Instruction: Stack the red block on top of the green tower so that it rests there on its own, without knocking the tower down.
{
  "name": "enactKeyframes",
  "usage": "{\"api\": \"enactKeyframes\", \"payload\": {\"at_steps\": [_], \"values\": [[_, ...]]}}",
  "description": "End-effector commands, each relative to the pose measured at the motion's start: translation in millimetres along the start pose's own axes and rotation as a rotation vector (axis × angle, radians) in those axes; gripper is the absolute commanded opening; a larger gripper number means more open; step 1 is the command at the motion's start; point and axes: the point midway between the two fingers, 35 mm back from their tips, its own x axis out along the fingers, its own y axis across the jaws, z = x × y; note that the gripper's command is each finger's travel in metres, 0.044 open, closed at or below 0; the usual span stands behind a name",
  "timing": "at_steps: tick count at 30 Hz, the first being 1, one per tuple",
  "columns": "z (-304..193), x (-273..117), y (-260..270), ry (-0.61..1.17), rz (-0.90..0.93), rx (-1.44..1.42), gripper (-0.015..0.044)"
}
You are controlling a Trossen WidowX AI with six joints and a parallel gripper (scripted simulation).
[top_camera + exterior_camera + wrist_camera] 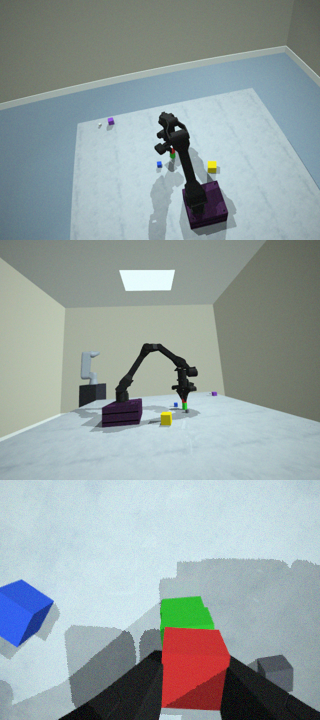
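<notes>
Gripper [194,707]: its fingers squeeze the red block [194,667] so it cannot drop.
Red block: right above the green tower [186,615], seemingly touching it.
Why straight down: so the tower stays standing.

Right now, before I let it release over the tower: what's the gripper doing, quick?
Gripper: shut on the red block, held directly above the green tower.
</notes>
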Motion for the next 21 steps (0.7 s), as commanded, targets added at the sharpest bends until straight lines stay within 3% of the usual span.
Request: {"api": "enactKeyframes", "payload": {"at_steps": [1, 17, 21], "values": [[0.6, -6.6, -0.2, -0.002, -0.002, 0.004, 0.0000], [-0.3, -0.6, 0.1, 0.002, 0.001, 0.000, 0.0420], [-0.3, -0.6, 0.1, 0.002, 0.001, 0.000, 0.0440]]}}
